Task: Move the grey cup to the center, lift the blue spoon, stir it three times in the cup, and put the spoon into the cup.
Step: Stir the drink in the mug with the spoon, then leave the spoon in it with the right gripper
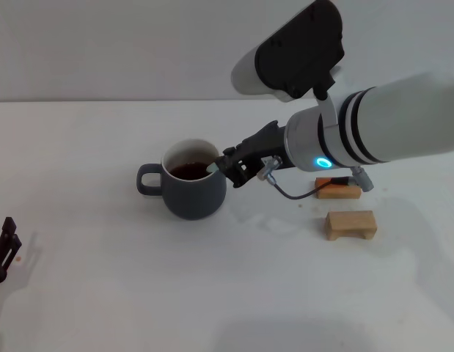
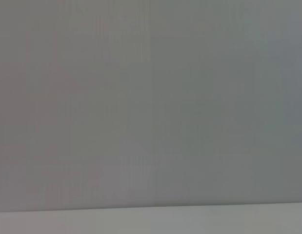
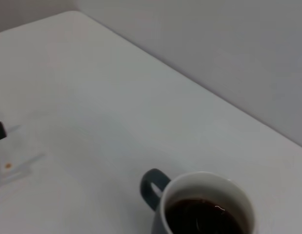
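The grey cup (image 1: 193, 192) stands near the middle of the white table, handle to the left, with dark brown liquid inside. It also shows in the right wrist view (image 3: 209, 195). My right gripper (image 1: 228, 164) reaches in from the right to the cup's right rim. It is shut on the blue spoon (image 1: 210, 168), of which only a short pale piece shows, dipping over the rim into the cup. The spoon does not show in the right wrist view. My left gripper (image 1: 6, 248) is parked at the table's far left, away from the cup.
Two small wooden blocks lie right of the cup, one (image 1: 338, 191) under my right arm, the other (image 1: 350, 224) nearer the front. A grey wall runs behind the table. The left wrist view shows only wall and a table edge.
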### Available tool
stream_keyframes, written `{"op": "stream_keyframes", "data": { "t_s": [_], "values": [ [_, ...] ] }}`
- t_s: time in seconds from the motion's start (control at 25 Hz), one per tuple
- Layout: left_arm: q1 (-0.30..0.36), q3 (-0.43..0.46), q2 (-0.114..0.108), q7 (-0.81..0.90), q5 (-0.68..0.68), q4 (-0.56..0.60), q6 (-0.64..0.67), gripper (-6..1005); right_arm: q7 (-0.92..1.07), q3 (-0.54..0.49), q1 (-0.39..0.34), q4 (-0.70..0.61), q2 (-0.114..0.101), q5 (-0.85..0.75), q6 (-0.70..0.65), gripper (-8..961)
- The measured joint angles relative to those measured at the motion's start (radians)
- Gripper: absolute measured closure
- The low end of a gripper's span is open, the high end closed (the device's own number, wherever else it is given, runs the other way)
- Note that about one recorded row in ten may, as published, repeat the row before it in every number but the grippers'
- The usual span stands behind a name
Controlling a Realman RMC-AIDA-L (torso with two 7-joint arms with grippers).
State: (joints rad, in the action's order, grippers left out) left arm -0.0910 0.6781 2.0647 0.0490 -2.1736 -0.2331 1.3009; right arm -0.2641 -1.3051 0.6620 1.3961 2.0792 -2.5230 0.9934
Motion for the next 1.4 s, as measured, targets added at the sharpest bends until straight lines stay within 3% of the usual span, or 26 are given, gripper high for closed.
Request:
{"op": "stream_keyframes", "data": {
  "t_s": [0.72,1.4],
  "values": [
    [0.005,0.0,0.001,0.0,0.0,0.0,0.003,142,0.0,0.033,0.025,-0.03,0.001,0.013,-0.087,836],
    [-0.002,0.002,0.0,0.0,0.0,0.011,0.0,140,-0.008,0.037,-0.002,-0.021,0.001,0.013,-0.139,648]
  ]
}}
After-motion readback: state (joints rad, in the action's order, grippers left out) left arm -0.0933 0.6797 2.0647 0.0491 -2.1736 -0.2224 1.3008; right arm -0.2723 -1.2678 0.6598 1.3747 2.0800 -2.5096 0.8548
